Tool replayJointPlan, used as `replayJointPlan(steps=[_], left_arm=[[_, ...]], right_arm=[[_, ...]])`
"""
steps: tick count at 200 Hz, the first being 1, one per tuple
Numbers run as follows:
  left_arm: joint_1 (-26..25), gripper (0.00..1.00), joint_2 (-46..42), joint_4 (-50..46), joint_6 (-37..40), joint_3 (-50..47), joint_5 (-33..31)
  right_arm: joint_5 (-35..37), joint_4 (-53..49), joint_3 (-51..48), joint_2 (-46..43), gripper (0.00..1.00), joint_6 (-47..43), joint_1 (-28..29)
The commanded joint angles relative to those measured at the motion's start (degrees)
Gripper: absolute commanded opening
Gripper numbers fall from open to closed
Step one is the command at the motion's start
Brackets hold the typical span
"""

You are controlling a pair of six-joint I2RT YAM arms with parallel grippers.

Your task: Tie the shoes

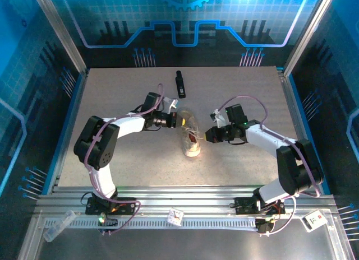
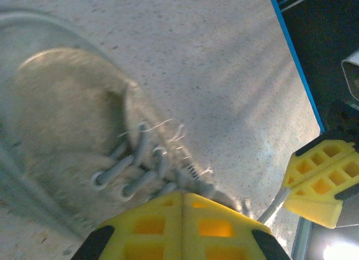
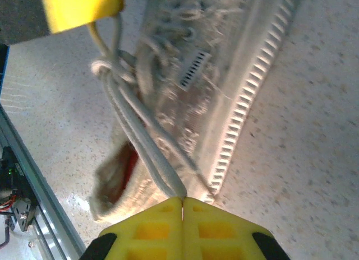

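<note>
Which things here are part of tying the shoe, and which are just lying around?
In the job:
- beige sneaker
- its pale laces
- left gripper and right gripper, each shut on the laces

Lying about:
- black bar, beyond the sneaker, touched by nothing
- small white tag, near the arm bases

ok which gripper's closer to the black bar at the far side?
Left. The left gripper sits just near-side of the black bar, shut on the laces; the right gripper is farther off, right of the sneaker.
</note>
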Motion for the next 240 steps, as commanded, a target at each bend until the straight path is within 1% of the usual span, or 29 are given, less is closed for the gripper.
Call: replayJointPlan(steps=[1,34,104,141,193,240], left_arm=[[1.6,0.0,-0.3,7.9,-4.6,-2.0,0.7],[2.3,0.0,0.5,9.3,-4.9,-2.4,1.6],[2.8,0.0,1.1,11.8,-5.8,-5.3,0.7],[3.7,0.0,1.5,12.9,-6.8,-7.3,0.5],[4.0,0.0,1.3,15.2,-8.1,-9.7,-0.2],[4.6,0.0,1.3,16.5,-8.6,-11.6,-0.9]], right_arm=[[-0.4,-2.0,-1.0,-0.5,0.0,0.6,-1.9],[-1.0,-2.5,-1.3,-0.4,0.0,0.4,-3.0],[-1.0,-2.9,-1.3,1.6,0.0,0.1,-3.9],[-1.4,-3.5,-0.8,2.8,0.0,-0.2,-5.8],[-2.5,-6.5,4.1,4.9,0.0,-1.1,-6.2],[-1.2,-10.8,13.5,9.9,0.0,-2.8,-7.6]])
